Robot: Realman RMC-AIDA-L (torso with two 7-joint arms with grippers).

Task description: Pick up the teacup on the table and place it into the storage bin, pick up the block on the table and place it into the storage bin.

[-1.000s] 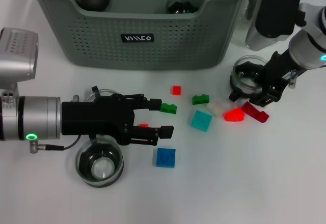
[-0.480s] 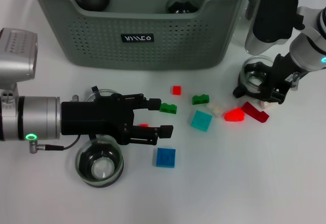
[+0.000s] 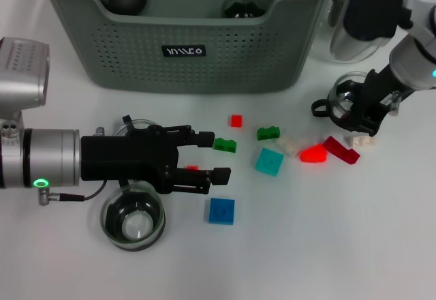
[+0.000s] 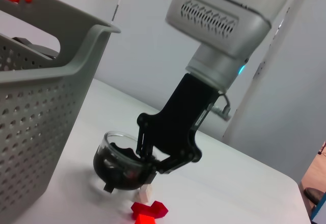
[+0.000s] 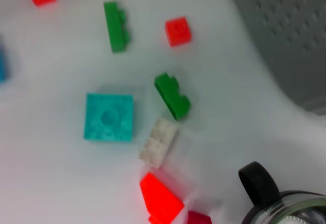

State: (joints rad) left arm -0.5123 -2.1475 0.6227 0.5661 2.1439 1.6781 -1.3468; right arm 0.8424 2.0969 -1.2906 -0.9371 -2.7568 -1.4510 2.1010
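gripping the rim of the glass teacup (image 3: pixel 345 97) on the right of the table (image 3: pixel 340 245), my right gripper (image 3: pixel 360 111) has it tilted and apparently just off the surface, near the storage bin's (image 3: pixel 184 48) right end. to do this well i judge i should lift straight up, keep the cup level, clear the dipped rim and release low, since clear glass is slick and brittle. my left gripper (image 3: pixel 216 157) hovers spread wide among the blocks, beside a green block (image 3: pixel 225 144). the bin is perforated grey-green plastic; the blocks are small, hard, studded bricks, like the teal block (image 5: pixel 109 116)
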